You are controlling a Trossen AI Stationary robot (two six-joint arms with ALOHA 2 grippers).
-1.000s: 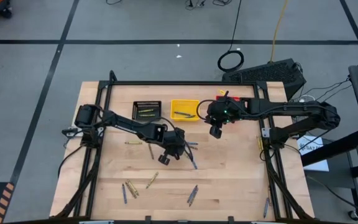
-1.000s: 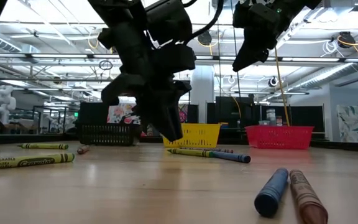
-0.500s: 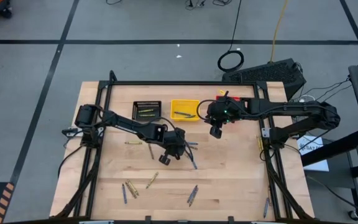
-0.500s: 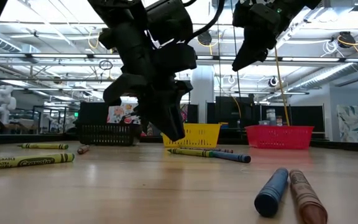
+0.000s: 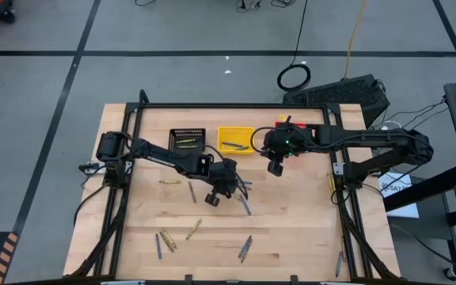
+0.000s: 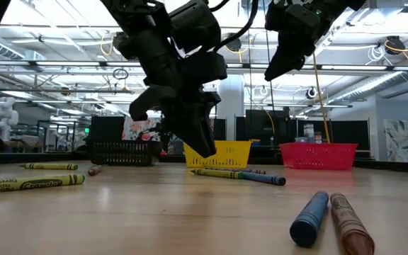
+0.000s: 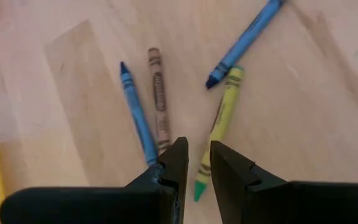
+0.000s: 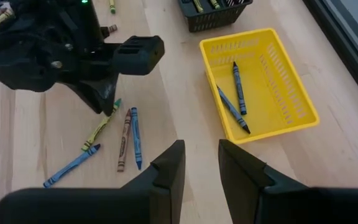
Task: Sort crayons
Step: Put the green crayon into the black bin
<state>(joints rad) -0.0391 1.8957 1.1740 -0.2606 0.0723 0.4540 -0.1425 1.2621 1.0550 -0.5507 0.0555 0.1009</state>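
Crayons lie scattered on the wooden table. A blue crayon [image 7: 137,112], a brown one [image 7: 158,99], an olive-yellow one [image 7: 219,121] and a second blue one [image 7: 247,34] lie flat in a loose fan at mid-table. My left gripper [image 7: 198,163] hovers just above their near ends, tilted down, open by a narrow gap with nothing between its fingers. My right gripper [image 8: 201,163] hangs higher, near the yellow basket [image 8: 235,36], also narrowly open and holding nothing. Two blue crayons [image 8: 235,99] lie in the yellow basket.
A black basket [image 5: 173,141] with olive-yellow crayons, the yellow basket [image 5: 220,141] and a red basket [image 6: 317,156] stand in a row at the far edge. More crayons lie near the front edge [image 5: 165,240], [image 5: 245,248], and left of centre [image 5: 170,182].
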